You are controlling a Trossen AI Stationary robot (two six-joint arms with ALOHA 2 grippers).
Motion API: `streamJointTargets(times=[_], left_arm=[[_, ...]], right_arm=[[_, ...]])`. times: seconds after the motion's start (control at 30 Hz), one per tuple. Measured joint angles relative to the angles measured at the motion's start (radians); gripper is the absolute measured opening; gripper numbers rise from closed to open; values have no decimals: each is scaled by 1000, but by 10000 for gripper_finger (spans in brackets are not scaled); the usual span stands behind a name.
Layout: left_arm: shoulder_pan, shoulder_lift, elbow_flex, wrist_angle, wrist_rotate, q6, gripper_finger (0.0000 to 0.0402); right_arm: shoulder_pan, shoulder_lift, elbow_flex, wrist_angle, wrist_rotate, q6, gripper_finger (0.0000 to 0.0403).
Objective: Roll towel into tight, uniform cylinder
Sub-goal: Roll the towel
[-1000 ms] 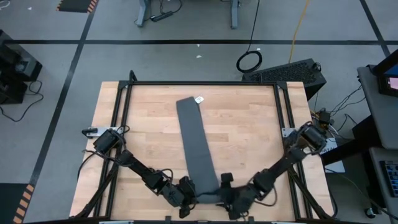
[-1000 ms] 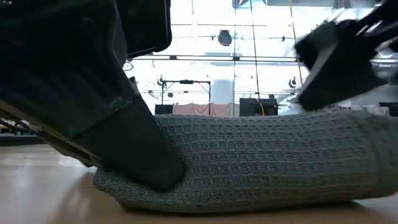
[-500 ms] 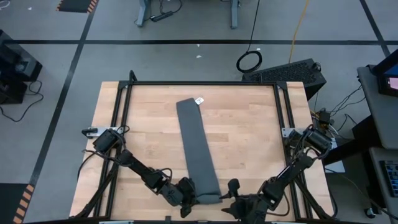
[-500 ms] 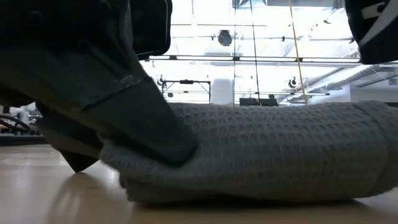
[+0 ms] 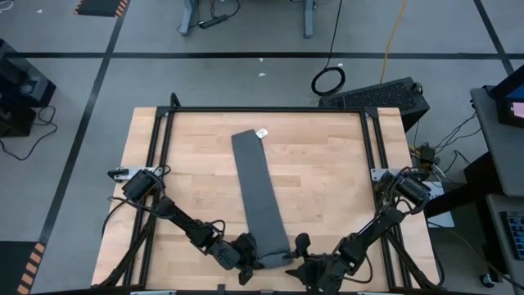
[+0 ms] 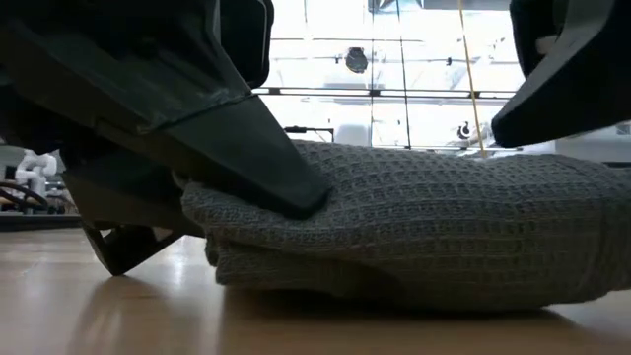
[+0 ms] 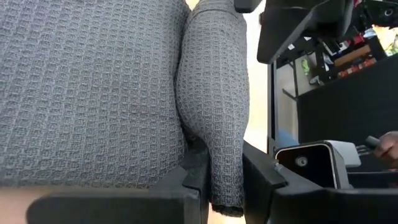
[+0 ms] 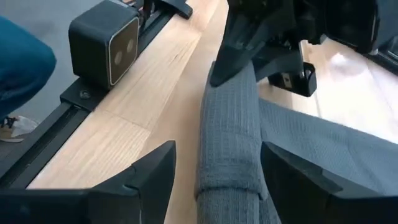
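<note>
I judge the first turn of the roll to be in hand: the towel (image 5: 260, 192) lies as a long strip down the middle of the table (image 5: 327, 180), its white tag (image 5: 262, 132) at the far end and its near end folded over into a short, thick roll. The left tool (image 7: 214, 180) is nearly closed, pinching the left end of that roll between its fingers. The right tool (image 8: 214, 171) stands wide apart, straddling the roll's right end without gripping it. Next, I would close the right tool on its end level with the left, then turn both evenly toward the tag, keeping the roll tight and square.
</note>
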Motion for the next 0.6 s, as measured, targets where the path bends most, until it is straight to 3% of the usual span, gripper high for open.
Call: streamJointTargets(times=[0.23,0.6], left_arm=[[2,0,0,3,5,-1,65],[1,2,0,1,4,7,65]], right_arm=[[-32,0,0,-40,-33,143,217],[-45,0,1,-69,-109,203,150]])
